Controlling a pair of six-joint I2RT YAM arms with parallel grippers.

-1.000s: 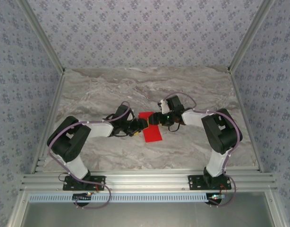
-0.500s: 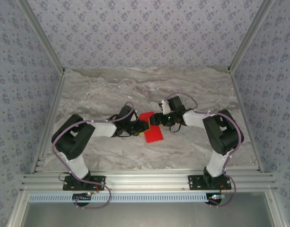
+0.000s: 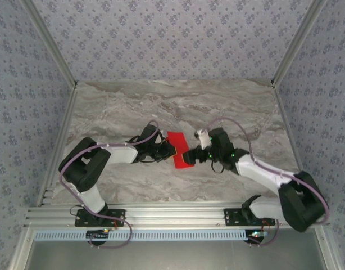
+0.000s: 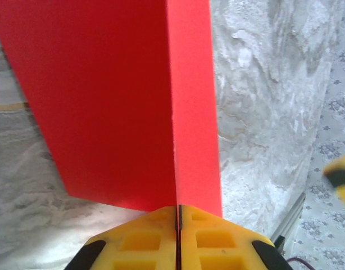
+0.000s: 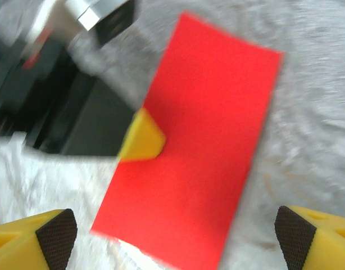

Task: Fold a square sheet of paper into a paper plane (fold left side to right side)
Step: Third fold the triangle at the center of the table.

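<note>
**Entry: paper fold, mid-task. My view from the remote desk.**

**1. Changes vs. 1 s back**
- Right arm: elbow was up high at the right side and has swung down and toward the near edge. The forearm now lies low and stretched across the table.
- Right fingers: were over the far part of the sheet, now at its near right edge. They stand wider apart than before.
- Left fingers: were apart, now pressed together.
- Left arm: shoulder and elbow approx. where they were, wrist nudged a bit toward the sheet.
- Red sheet: same spot, centre of table, between the two wrists.

**2. Pose now**
- Left arm: elbow bent at near left, forearm low, reaching right to the sheet's left edge.
- Right arm: elbow low at near right, forearm running diagonally up-left to the sheet.

**3. Fingers**
- Left: I see the yellow pads closed flush in the left wrist cam, with the sheet's edge caught in the seam, so they are clamped on the red sheet. One raised layer stands up from the pads.
- Right: spread wide, pads at both bottom corners of the right wrist cam, gripping nothing.

**4. Task item**
- Red sheet: a narrow rectangle on the marble table, long side slightly tilted. The left edge is pinched, the rest lies flat.
</note>
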